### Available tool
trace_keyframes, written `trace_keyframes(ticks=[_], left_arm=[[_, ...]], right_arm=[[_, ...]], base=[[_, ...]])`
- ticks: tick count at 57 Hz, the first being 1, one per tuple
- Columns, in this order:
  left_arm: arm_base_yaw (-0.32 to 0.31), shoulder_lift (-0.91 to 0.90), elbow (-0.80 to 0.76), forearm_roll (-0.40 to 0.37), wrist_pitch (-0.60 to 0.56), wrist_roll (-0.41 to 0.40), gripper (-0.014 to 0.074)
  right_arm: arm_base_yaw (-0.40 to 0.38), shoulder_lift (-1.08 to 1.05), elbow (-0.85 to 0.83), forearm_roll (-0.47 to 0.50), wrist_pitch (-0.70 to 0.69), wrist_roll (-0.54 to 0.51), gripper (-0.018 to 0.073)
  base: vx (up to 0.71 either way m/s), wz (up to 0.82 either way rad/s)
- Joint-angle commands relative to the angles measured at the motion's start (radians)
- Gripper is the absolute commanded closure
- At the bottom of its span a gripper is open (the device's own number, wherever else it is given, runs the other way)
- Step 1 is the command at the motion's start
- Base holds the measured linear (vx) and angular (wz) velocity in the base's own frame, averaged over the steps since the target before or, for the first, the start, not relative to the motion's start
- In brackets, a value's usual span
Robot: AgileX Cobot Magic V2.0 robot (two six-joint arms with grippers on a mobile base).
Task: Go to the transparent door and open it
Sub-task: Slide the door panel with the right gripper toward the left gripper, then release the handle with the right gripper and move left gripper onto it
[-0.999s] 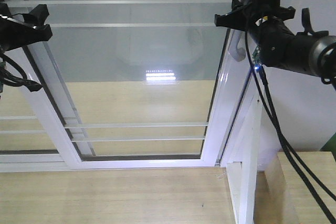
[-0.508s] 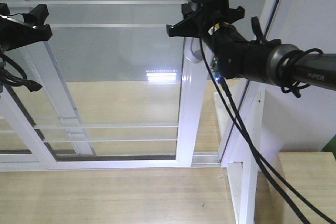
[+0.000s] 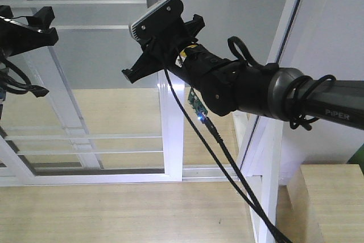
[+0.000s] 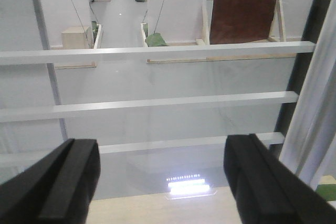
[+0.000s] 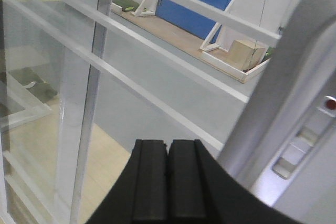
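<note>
the transparent door stands in the left and middle of the front view, a clear pane in a white frame. its edge stile runs upright just left of centre. thin white bars cross the glass, and a bright strip of light glints low on the pane. there's an open gap between that stile and the fixed white post on the right, with pale floor showing through it.

up at the stile, the right gripper sits against the door's edge. in the front view its black body and camera housing cover the spot where the handle would be. from the right wrist the jaws are pressed flat together, pad to pad, with nothing between them. the curved pale-grey pull handle rises just beside them on the right. whether metal touches handle, one cannot tell from here.

black cables hang from the right arm down across the gap.

over at the far left, the left gripper hovers high in front of the glass, jaws spread wide and holding nothing.

pale wooden boards lie along the foot of the frame.
</note>
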Motion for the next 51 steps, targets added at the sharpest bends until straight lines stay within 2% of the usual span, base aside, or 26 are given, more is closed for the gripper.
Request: trace_keyframes(ticks=[1, 12, 23, 38, 51], left_arm=[[-0.002, -0.028, -0.033, -0.004, -0.085, -0.008, 0.0004], [-0.002, -0.028, -0.033, -0.004, -0.080, -0.008, 0.0004], [-0.002, -0.028, -0.033, -0.004, -0.046, -0.008, 0.0004], [-0.002, -0.026, -0.033, -0.002, -0.047, -0.008, 0.0004], [-0.006, 0.058, -0.049, 0.029, -0.101, -0.009, 0.0004]], right_arm=[[-0.023, -0.092, -0.026, 0.003, -0.085, -0.007, 0.0566], [-0.102, -0.195, -0.025, 0.079, -0.005, -0.007, 0.0566], [-0.189, -0.257, -0.003, 0.088, 0.118, -0.037, 0.0566], [-0.208, -0.353, 0.265, 0.089, -0.076, -0.047, 0.0566], [-0.208, -0.423, 0.378, 0.096, -0.092, -0.047, 0.0566]], base=[[0.00, 0.00], [0.00, 0.00], [0.00, 0.00], [0.00, 0.00], [0.00, 0.00]])
